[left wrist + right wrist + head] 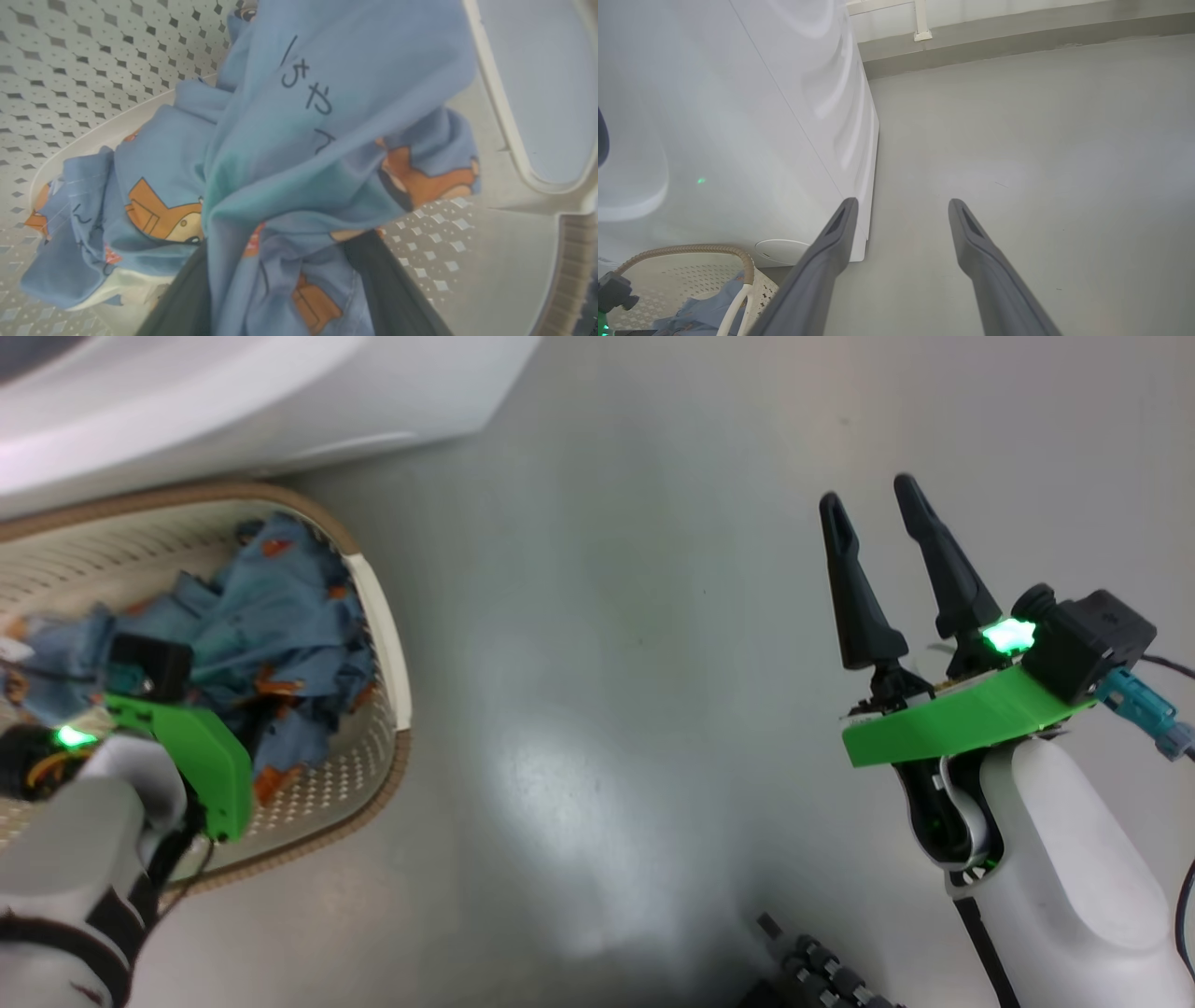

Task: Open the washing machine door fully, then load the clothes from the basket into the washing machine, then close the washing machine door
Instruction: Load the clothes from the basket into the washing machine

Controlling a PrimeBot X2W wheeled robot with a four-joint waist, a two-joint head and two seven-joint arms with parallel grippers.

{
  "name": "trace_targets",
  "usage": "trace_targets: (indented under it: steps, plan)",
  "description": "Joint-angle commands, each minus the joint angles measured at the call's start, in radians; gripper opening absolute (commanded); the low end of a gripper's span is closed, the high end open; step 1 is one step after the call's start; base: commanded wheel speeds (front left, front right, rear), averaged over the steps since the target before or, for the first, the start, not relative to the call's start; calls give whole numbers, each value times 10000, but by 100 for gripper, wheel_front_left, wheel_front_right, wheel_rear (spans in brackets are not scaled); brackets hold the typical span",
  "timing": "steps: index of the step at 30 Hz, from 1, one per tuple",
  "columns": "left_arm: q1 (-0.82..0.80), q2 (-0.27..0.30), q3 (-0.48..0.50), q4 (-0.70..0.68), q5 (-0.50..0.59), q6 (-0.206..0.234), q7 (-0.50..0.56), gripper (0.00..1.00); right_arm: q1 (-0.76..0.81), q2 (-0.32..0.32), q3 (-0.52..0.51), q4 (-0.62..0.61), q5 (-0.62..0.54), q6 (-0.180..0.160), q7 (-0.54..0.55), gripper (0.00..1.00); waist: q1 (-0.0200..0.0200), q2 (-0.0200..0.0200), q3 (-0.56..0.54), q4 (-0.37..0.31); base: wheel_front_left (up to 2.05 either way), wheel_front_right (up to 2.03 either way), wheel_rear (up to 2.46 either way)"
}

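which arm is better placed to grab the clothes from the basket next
Left. The left gripper is down in the basket, open fingers astride the clothes; the right gripper hangs open over bare floor.

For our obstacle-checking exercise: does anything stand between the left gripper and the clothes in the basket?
Nothing visible does. The left gripper is down inside the basket, its open jaws straddling a bunched fold of the clothes, with no other object between them.
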Motion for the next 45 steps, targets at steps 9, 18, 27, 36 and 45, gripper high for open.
trace_targets:
  steps: [9,18,27,36,45]
  plan:
    - [-585,442,-342,403,-312,8,1140,100,134,302,251,-393,-94,56,-80,100,-1,0,989,-600,0,0,0]
    - [-818,666,-526,226,-815,8,1048,0,90,381,287,-373,-57,56,-80,100,-1,0,1041,-753,0,0,0]
    - [-788,529,-597,302,-1276,8,454,0,91,408,226,-323,-88,56,-80,100,-1,0,762,-592,0,0,0]
    - [83,307,-510,-325,-2221,8,-787,0,131,385,224,-138,-150,56,-80,100,-1,0,-310,-160,0,0,0]
    - [921,202,-714,-1281,-2996,8,-1892,0,292,-11,290,185,29,56,-80,100,-1,0,-1658,390,0,0,0]
